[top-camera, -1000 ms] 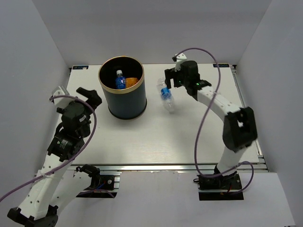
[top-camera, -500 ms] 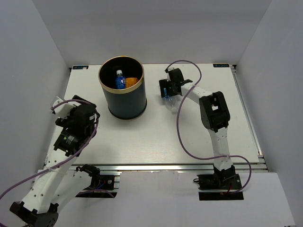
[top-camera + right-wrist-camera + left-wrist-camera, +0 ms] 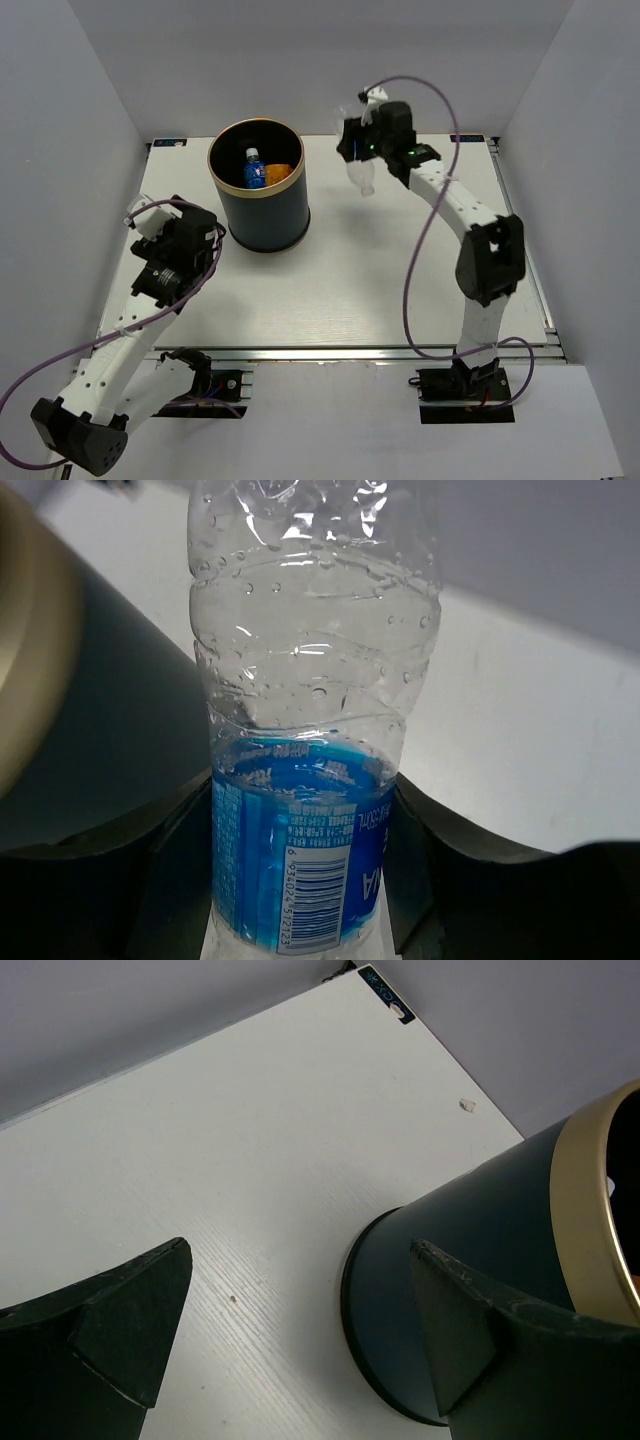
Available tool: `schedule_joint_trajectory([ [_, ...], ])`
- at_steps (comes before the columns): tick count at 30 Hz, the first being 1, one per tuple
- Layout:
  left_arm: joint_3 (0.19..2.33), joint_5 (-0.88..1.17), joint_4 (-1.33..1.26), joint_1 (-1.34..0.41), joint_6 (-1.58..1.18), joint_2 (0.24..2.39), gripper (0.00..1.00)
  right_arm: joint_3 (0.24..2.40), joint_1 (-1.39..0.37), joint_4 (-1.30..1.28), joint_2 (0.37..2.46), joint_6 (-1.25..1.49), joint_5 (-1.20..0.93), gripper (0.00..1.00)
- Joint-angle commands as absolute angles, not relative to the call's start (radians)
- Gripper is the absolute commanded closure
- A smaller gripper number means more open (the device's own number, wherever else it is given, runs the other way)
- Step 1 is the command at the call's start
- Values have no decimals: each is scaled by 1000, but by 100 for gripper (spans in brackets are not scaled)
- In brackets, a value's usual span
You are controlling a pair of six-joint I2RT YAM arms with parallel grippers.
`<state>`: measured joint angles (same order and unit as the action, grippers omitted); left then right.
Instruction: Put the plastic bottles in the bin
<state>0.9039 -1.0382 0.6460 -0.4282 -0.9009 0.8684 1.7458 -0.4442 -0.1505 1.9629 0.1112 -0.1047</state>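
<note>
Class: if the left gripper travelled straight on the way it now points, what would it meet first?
The left gripper would probably meet the wall beyond the table first; depth is hard to judge.

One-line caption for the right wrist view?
Right pincer gripping a clear, blue-labelled water bottle beside the dark bin.

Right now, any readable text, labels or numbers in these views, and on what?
Nothing reads cleanly.
On the bottle, blue label: barcode with a digit row, too small to quote; white lettering cut off.
On the table, corner sticker: blurred, unreadable.
On the bin: no text visible.
</note>
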Motion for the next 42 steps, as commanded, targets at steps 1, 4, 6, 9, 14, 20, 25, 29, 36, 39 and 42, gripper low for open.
schedule_joint_trajectory([
  [1, 888, -982, 581, -397, -859, 880, 2, 1818, -481, 60, 1830, 13, -274, 39],
  [4, 864, -887, 517, -338, -821, 897, 2, 1935, -566, 123, 1835, -55, -305, 36],
  [6, 864, -833, 512, -278, -812, 908, 2, 1985, -612, 197, 1859, -74, -307, 36],
  [9, 847, -752, 494, -214, -799, 922, 2, 2063, -672, 344, 1931, -35, -316, 36],
  [14, 842, -677, 497, -155, -788, 937, 2, 2221, -729, 456, 2115, 47, -339, 30],
  [20, 821, -635, 454, -146, -750, 922, 2, 2263, -769, 431, 2172, 6, -275, 11],
  [25, 831, -635, 457, -144, -746, 936, 2, 2263, -770, 370, 2096, -51, -221, 11],
  [29, 831, -653, 468, -143, -749, 930, 2, 2205, -762, 208, 1985, -80, -143, 11],
  [36, 830, -687, 472, -143, -759, 917, 2, 1599, -678, 110, 1564, -42, 174, 11],
  [39, 834, -686, 472, -140, -761, 926, 2, 1211, -590, 124, 1335, 69, 256, 11],
  [42, 839, -683, 463, -137, -759, 937, 2, 868, -467, 169, 1140, 253, 415, 11],
])
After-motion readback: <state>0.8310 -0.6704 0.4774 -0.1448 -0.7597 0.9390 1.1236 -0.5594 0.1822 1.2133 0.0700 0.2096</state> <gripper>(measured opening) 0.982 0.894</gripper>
